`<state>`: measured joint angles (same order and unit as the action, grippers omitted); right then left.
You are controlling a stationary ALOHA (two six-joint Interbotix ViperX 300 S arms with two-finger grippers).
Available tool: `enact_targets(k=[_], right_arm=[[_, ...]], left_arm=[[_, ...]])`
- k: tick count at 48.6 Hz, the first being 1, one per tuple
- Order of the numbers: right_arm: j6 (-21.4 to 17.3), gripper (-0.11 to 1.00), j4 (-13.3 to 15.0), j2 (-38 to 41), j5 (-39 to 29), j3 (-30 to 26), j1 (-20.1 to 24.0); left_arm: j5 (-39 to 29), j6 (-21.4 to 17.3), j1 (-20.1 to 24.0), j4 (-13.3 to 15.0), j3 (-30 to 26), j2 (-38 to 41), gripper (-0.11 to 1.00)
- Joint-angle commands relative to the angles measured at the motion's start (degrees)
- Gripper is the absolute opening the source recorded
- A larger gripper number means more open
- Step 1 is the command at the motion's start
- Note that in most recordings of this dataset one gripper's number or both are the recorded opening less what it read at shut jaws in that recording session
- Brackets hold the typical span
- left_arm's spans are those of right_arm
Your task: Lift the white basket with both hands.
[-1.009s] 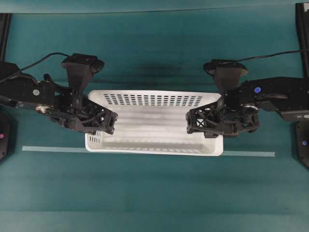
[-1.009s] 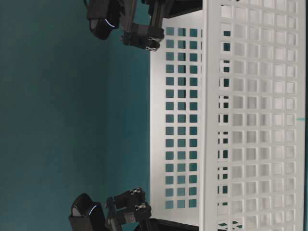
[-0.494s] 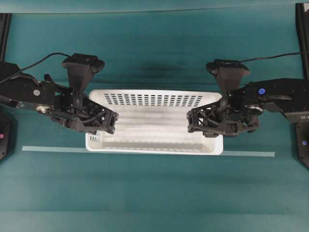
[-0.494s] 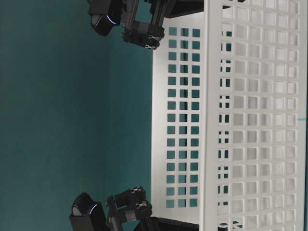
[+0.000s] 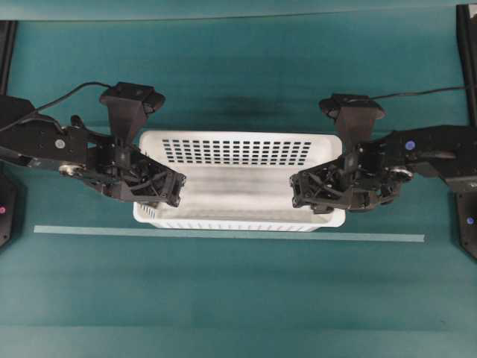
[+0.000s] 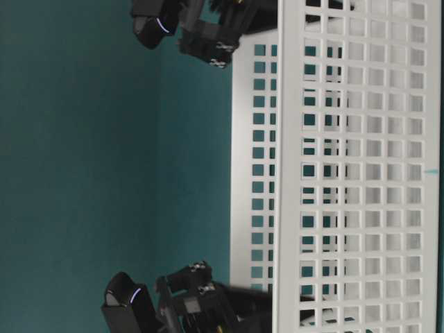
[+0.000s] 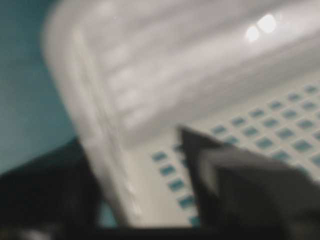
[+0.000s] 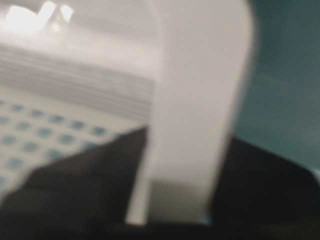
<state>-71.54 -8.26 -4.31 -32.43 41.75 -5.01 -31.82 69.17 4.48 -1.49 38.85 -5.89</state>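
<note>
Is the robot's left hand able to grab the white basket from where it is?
Probably yes. The left gripper already sits at the white basket's end wall, its jaws straddling the rim, one inside and one outside, with nothing between.

Overhead: I'm looking straight down, seeing the whole basket [image 5: 238,179].
Table-level: I'm viewing sideways, close against its holed wall.
Wrists: I'm sitting blurred, right at the rim.
Shared: all four are catching the basket.

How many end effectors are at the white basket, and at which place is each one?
2. The left end effector is at the white basket's left short rim; the right end effector is at its right short rim. Nothing suggests a hidden one.
</note>
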Motion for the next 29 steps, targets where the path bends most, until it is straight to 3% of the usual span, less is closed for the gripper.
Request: enact_targets(k=[1,6,9,29], right_arm=[[0.18,0.66,0.44,0.88,1.41,0.0,-0.79],[1.67,0.9,0.88,0.7,1.76,0.18,-1.41],[2.64,0.98,0.88,0.7,1.58,0.18,-1.58],[2.99,0.97,0.44,-2.72,-0.53,0.26,-3.16]], left_arm=[[0.62,-0.09,0.44,-0.18,-0.44,0.88,0.64],[0.7,-0.26,0.53,-0.18,-0.26,0.97,0.9],[0.79,-0.26,0.53,-0.18,-0.09,0.97,0.91],[-0.97,-0.53,1.05,-0.18,0.53,-2.9,0.9]])
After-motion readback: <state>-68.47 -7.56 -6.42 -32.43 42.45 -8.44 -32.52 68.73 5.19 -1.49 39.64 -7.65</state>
